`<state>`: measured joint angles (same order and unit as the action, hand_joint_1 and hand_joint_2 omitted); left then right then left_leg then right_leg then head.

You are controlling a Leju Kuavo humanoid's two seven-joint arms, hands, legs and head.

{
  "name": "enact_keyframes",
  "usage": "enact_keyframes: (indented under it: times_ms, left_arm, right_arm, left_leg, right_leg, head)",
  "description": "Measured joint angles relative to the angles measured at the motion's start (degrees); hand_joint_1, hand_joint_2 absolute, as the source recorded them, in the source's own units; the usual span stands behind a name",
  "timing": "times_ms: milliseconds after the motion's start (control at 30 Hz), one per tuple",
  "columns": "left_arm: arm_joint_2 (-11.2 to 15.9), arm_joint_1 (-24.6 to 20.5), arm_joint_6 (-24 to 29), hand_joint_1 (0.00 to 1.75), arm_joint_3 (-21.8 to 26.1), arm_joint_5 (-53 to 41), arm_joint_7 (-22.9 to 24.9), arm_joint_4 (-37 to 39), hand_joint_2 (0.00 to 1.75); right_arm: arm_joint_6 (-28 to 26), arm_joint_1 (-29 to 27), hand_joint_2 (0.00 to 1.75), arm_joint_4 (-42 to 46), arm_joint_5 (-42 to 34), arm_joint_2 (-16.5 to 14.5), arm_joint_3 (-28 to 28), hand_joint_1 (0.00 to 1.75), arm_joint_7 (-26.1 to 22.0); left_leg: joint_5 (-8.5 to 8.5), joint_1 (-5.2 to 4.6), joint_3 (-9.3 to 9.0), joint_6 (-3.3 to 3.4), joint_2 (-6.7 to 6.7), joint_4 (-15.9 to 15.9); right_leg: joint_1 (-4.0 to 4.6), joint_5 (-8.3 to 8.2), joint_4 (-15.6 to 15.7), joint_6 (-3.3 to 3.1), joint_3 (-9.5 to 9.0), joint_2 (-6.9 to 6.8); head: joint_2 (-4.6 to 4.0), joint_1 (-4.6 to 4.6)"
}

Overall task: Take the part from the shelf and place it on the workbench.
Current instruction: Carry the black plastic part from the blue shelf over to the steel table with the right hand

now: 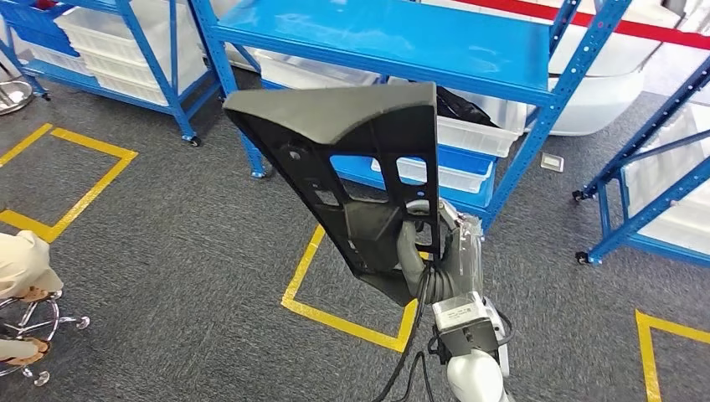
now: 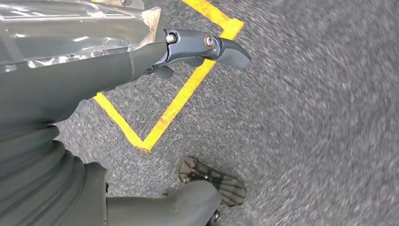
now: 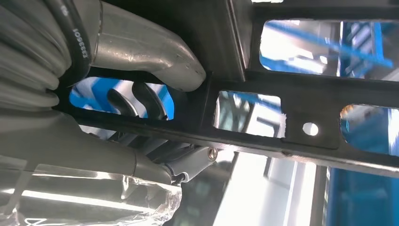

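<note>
The part is a large flat black plastic panel with several cut-out windows. It stands upright in the air in front of the blue shelf. My right hand grips its right edge, near the bottom. In the right wrist view the thumb presses on a bar of the part, and dark fingers hook through a window. My left hand hangs over the grey carpet, fingers and thumb apart with nothing between them.
White bins sit on the shelf's lower level. More blue racks stand at the left and right. Yellow tape squares mark the carpet. A person sits on a wheeled stool at the far left.
</note>
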<state>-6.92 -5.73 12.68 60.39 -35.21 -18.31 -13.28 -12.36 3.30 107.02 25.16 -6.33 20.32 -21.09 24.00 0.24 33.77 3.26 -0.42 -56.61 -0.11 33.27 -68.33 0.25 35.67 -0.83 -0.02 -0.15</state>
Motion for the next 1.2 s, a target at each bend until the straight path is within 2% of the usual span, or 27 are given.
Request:
enact_keyframes:
  times_ms: [33, 67, 100, 167, 200, 233, 267, 333, 367, 433, 500, 533, 567, 600, 633, 667, 733, 800, 867, 900, 933, 1000, 1033, 1067, 1100, 1133, 1200]
  left_arm:
    - [-0.05, -0.01, 0.21, 0.00, 0.17, 0.16, 0.03, 0.01, 1.75]
    - [-0.12, 0.03, 0.38, 0.00, 0.34, 0.32, 0.08, 0.02, 1.75]
    - [-0.19, 0.09, 0.58, 0.00, 0.49, 0.51, 0.19, 0.03, 1.75]
    - [-0.44, 0.16, 1.13, 0.00, 0.95, 0.86, 0.60, 0.07, 1.75]
    - [-0.57, 0.16, 1.47, 0.00, 1.20, 1.09, 0.81, 0.07, 1.75]
    - [-0.68, 0.16, 1.82, 0.00, 1.43, 1.29, 0.99, 0.08, 1.75]
    - [-0.76, 0.21, 2.10, 0.00, 1.59, 1.48, 1.10, 0.08, 1.75]
    - [-0.87, 0.45, 2.45, 0.00, 1.93, 1.70, 1.21, 0.09, 1.75]
    - [-0.92, 0.58, 2.52, 0.00, 2.13, 1.74, 1.23, 0.09, 1.75]
    - [-1.09, 0.66, 2.60, 0.00, 2.50, 1.80, 1.28, 0.11, 1.75]
    - [-1.26, 0.61, 2.62, 0.00, 2.70, 1.84, 1.31, 0.13, 1.75]
    - [-1.30, 0.59, 2.62, 0.00, 2.79, 1.86, 1.33, 0.14, 1.75]
    - [-1.33, 0.60, 2.62, 0.00, 2.87, 1.91, 1.36, 0.14, 1.75]
    - [-1.35, 0.61, 2.62, 0.00, 2.94, 1.96, 1.37, 0.14, 1.75]
    - [-1.36, 0.62, 2.61, 0.00, 2.97, 2.00, 1.38, 0.14, 1.75]
    - [-1.37, 0.63, 2.59, 0.00, 2.98, 2.02, 1.37, 0.14, 1.75]
    - [-1.40, 0.56, 2.52, 0.00, 2.98, 1.95, 1.31, 0.14, 1.75]
    - [-1.46, 0.45, 2.46, 0.00, 2.98, 1.77, 1.23, 0.14, 1.75]
    - [-1.50, 0.48, 2.42, 0.00, 2.98, 1.64, 1.21, 0.14, 1.75]
    - [-1.52, 0.53, 2.39, 0.00, 2.98, 1.60, 1.22, 0.14, 1.75]
    - [-1.56, 0.53, 2.38, 0.00, 2.98, 1.60, 1.25, 0.14, 1.75]
    - [-1.62, 0.39, 2.38, 0.00, 2.99, 1.58, 1.34, 0.14, 1.75]
    - [-1.62, 0.29, 2.38, 0.00, 3.00, 1.55, 1.41, 0.14, 1.75]
    - [-1.62, 0.24, 2.38, 0.00, 3.00, 1.53, 1.48, 0.14, 1.75]
    - [-1.62, 0.23, 2.34, 0.00, 3.00, 1.50, 1.57, 0.14, 1.75]
    - [-1.64, 0.24, 2.27, 0.00, 3.00, 1.50, 1.67, 0.14, 1.75]
    - [-1.69, 0.26, 2.03, 0.00, 2.99, 1.49, 1.80, 0.14, 1.75]
  right_arm:
    - [0.18, -0.41, 1.75, -0.15, -0.10, 0.07, 0.09, 1.75, -0.18]
    - [0.32, -0.80, 1.75, -0.33, -0.16, 0.13, 0.18, 1.75, -0.38]
    - [0.46, -1.10, 1.75, -0.49, -0.25, 0.19, 0.30, 1.75, -0.59]
    - [1.01, -1.44, 1.75, -0.77, -0.55, 0.25, 0.65, 1.75, -1.19]
    - [1.33, -1.55, 1.75, -0.94, -0.80, 0.26, 0.88, 1.75, -1.56]
    - [1.66, -1.64, 1.75, -1.14, -1.03, 0.25, 1.14, 1.75, -1.92]
    - [1.90, -1.71, 1.75, -1.37, -1.23, 0.23, 1.36, 1.75, -2.21]
    - [2.20, -1.77, 1.75, -1.84, -1.48, 0.15, 1.73, 1.75, -2.52]
    - [2.25, -1.76, 1.75, -2.03, -1.53, 0.09, 1.86, 1.75, -2.58]
    - [2.26, -1.76, 1.75, -2.37, -1.57, -0.13, 2.11, 1.75, -2.62]
    - [2.42, -1.78, 1.75, -2.67, -1.85, -0.30, 2.28, 1.75, -2.70]
    - [2.61, -1.77, 1.75, -2.82, -2.12, -0.31, 2.34, 1.75, -2.77]
    - [2.87, -1.76, 1.75, -3.03, -2.44, -0.31, 2.41, 1.75, -2.85]
    - [3.13, -1.74, 1.75, -3.28, -2.75, -0.31, 2.47, 1.75, -2.95]
    - [3.30, -1.68, 1.75, -3.53, -2.96, -0.31, 2.51, 1.75, -3.05]
    - [3.40, -1.52, 1.75, -3.84, -3.13, -0.31, 2.54, 1.75, -3.19]
    - [3.43, -0.92, 1.75, -4.44, -3.51, -0.31, 2.54, 1.75, -3.63]
    - [3.28, -0.23, 1.75, -4.99, -3.99, -0.27, 2.54, 1.75, -4.17]
    - [3.06, 0.35, 1.75, -5.44, -4.63, -0.25, 2.52, 1.75, -4.48]
    - [2.95, 0.78, 1.75, -5.69, -5.02, -0.21, 2.52, 1.75, -4.51]
    - [2.84, 1.36, 1.75, -5.96, -5.43, -0.15, 2.52, 1.75, -4.48]
    - [2.47, 2.63, 1.75, -6.69, -6.12, 0.10, 2.52, 1.75, -4.32]
    - [2.28, 3.10, 1.75, -7.20, -6.37, 0.27, 2.51, 1.75, -4.19]
    - [2.11, 3.41, 1.75, -7.74, -6.54, 0.43, 2.50, 1.75, -4.02]
    - [2.00, 3.65, 1.75, -8.31, -6.65, 0.56, 2.49, 1.75, -3.86]
    - [1.94, 3.93, 1.75, -8.80, -6.73, 0.65, 2.49, 1.75, -3.71]
    - [1.81, 4.66, 1.75, -9.52, -6.81, 0.72, 2.50, 1.75, -3.54]
  left_leg:
    - [-0.06, -0.01, 0.14, -0.02, -0.63, -0.01]
    - [-0.12, -0.01, 0.24, -0.07, -1.30, -0.03]
    - [-0.19, -0.01, 0.28, -0.15, -1.98, -0.06]
    - [-0.28, 0.02, 0.32, -0.39, -3.29, -0.27]
    - [-0.26, -0.08, 0.44, -0.61, -3.90, -0.53]
    - [-0.22, -0.15, 0.63, -0.86, -4.37, -0.76]
    - [-0.21, -0.19, 0.87, -1.17, -4.74, -0.92]
    - [-0.41, -0.01, 1.30, -1.86, -5.37, -0.96]
    - [-0.36, 0.15, 1.51, -2.18, -5.19, -1.16]
    - [1.44, 0.32, 2.90, -2.79, -3.10, -4.00]
    - [5.17, 0.47, 6.18, -3.37, -0.57, -11.02]
    - [6.70, 0.61, 8.01, -3.62, -0.11, -14.81]
    - [7.43, 0.73, 9.26, -3.78, 0.10, -17.35]
    - [7.16, 0.84, 9.54, -3.89, 0.23, -17.95]
    - [5.97, 0.92, 8.71, -3.91, 0.42, -16.40]
    - [4.16, 0.96, 6.81, -3.82, 0.95, -12.90]
    - [1.44, 0.69, 2.61, -3.37, 3.18, -5.22]
    - [0.89, 0.19, 1.00, -2.73, 4.16, -1.90]
    - [0.72, -0.05, 1.09, -2.02, 2.88, -1.53]
    - [0.51, -0.04, 0.91, -1.62, 2.30, -1.19]
    - [0.24, 0.04, 0.73, -1.21, 1.74, -0.84]
    - [-0.16, 0.17, 0.57, -0.54, 0.60, -0.43]
    - [-0.24, 0.18, 0.68, -0.35, -0.07, -0.44]
    - [-0.28, 0.17, 0.77, -0.25, -0.81, -0.46]
    - [-0.31, 0.17, 0.83, -0.24, -1.59, -0.50]
    - [-0.33, 0.19, 0.85, -0.26, -2.37, -0.59]
    - [-0.27, 0.23, 0.96, -0.46, -3.85, -1.01]
  right_leg:
    - [-0.09, 1.23, -3.45, 0.04, 1.58, 0.28]
    - [-0.20, 1.71, -5.38, 0.30, 2.44, 0.38]
    - [-0.31, 1.19, -4.93, 0.76, 2.17, 0.45]
    - [-0.71, -1.93, 2.20, 1.86, -1.41, 1.33]
    - [-0.86, -3.34, 6.15, 2.10, -3.24, 2.15]
    - [-0.96, -4.31, 9.06, 2.06, -4.51, 2.74]
    - [-0.93, -4.72, 10.49, 1.78, -5.12, 3.12]
    - [-0.81, -4.98, 10.79, 0.91, -5.19, 2.48]
    - [-0.88, -5.17, 10.87, 0.52, -5.29, 2.09]
    - [-1.12, -5.45, 11.05, -0.22, -5.38, 1.11]
    - [-0.98, -5.41, 11.07, -0.64, -5.38, 0.02]
    - [-0.88, -5.37, 11.06, -0.73, -5.36, -0.58]
    - [-0.82, -5.34, 11.05, -0.76, -5.33, -1.19]
    - [-0.79, -5.29, 11.04, -0.80, -5.33, -1.78]
    - [-0.78, -5.25, 11.03, -0.82, -5.36, -2.34]
    - [-0.78, -5.18, 11.03, -0.79, -5.43, -2.85]
    - [-0.42, -4.93, 11.00, -0.47, -5.59, -3.70]
    - [0.02, -4.70, 11.01, 0.02, -5.68, -4.50]
    - [0.23, -4.54, 11.13, 0.57, -5.78, -5.54]
    - [0.18, -4.22, 10.76, 0.86, -5.71, -5.24]
    - [0.15, -3.45, 9.51, 0.97, -5.22, -4.21]
    - [-0.21, -0.62, 3.45, 0.66, -2.44, -1.15]
    - [-0.31, 0.92, -0.52, 0.45, -0.42, -0.20]
    - [-0.41, 1.89, -3.73, 0.46, 1.32, 0.21]
    - [-0.49, 1.96, -5.14, 0.75, 2.22, 0.40]
    - [-0.59, 1.08, -4.27, 1.27, 2.02, 0.53]
    - [-1.00, -2.33, 2.78, 2.45, -1.05, 1.62]
  head:
    - [-0.01, 0.07]
    - [-0.01, 0.08]
    - [-0.01, 0.10]
    - [-0.01, 0.11]
    - [-0.01, 0.10]
    - [-0.01, 0.09]
    - [-0.01, 0.05]
    - [-0.01, 0.02]
    - [-0.01, 0.02]
    - [-0.01, -0.25]
    - [-0.01, -0.56]
    - [-0.01, -0.57]
    - [-0.01, -0.58]
    - [-0.01, -0.59]
    - [-0.01, -0.59]
    - [-0.01, -0.59]
    - [-0.01, -0.59]
    - [0.00, -0.37]
    - [0.00, -0.15]
    - [0.00, -0.12]
    - [-0.01, -0.06]
    - [-0.01, 0.09]
    - [-0.01, 0.15]
    - [-0.01, 0.18]
    - [-0.01, 0.19]
    - [-0.01, 0.19]
    - [-0.01, 0.21]
